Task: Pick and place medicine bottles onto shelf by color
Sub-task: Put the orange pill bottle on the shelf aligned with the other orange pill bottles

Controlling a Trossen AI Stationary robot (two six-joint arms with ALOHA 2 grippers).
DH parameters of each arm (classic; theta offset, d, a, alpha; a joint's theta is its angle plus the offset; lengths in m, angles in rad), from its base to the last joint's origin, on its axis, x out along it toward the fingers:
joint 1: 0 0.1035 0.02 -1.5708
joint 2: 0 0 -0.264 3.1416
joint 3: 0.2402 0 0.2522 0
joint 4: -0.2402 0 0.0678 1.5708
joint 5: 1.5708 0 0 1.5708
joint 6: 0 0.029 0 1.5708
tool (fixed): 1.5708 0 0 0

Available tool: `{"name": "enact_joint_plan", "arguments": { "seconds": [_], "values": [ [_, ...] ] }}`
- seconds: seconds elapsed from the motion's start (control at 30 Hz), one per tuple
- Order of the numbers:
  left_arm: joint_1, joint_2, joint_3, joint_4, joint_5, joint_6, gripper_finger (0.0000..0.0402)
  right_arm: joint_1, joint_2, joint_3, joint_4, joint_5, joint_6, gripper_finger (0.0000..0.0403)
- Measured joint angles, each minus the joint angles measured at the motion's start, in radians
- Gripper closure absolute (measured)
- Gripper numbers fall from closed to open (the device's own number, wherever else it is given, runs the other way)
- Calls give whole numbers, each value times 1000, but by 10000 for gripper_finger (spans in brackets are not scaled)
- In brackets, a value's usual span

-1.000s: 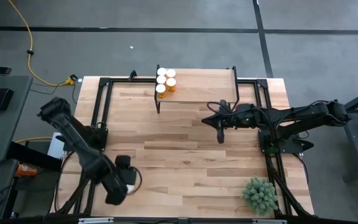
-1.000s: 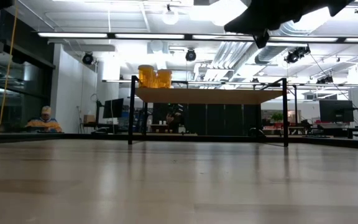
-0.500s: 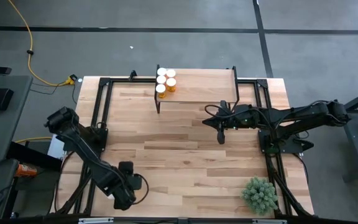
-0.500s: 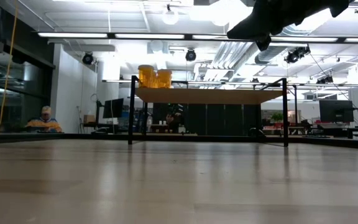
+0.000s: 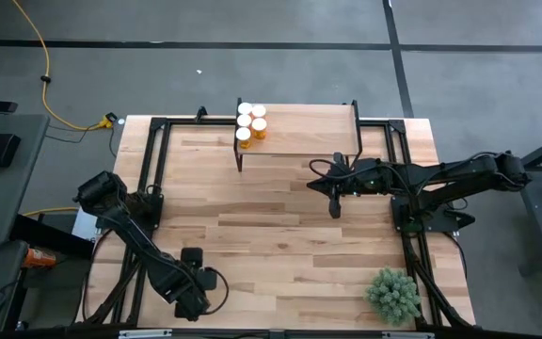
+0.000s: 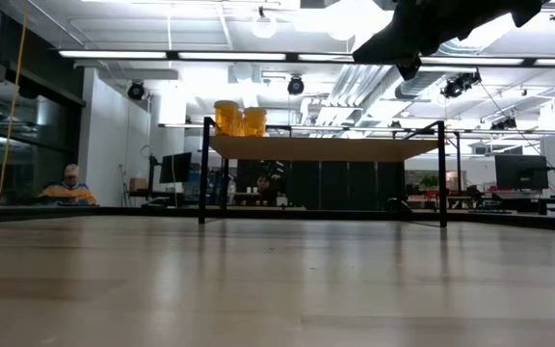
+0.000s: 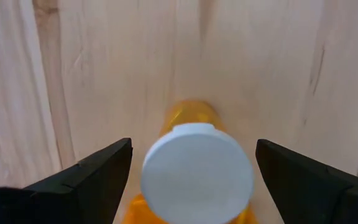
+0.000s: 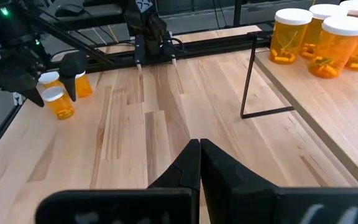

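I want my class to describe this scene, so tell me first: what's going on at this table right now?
A two-armed robot is sorting medicine bottles onto a shelf. The left gripper is at the near left of the table, fingers open on either side of an orange bottle with a white cap, not closed on it. A second bottle stands beside it. Five bottles already stand at the shelf's left end. The right gripper is closed and empty, hovering in front of the shelf.

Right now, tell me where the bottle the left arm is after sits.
The bottle stands on the table's near left corner, between the open left claw's fingers; a second bottle stands beside it.
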State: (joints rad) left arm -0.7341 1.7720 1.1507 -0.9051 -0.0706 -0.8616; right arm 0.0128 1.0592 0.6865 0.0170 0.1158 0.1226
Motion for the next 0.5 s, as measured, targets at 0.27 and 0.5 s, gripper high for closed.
{"name": "enact_joint_plan", "arguments": {
  "seconds": [0.27,0.5],
  "values": [
    [0,0,0,-5,-17,0,132,0,0,0,-10,1,0,402],
    [0,0,0,-13,3,44,196,0,0,0,-43,32,8,402]
  ]
}}
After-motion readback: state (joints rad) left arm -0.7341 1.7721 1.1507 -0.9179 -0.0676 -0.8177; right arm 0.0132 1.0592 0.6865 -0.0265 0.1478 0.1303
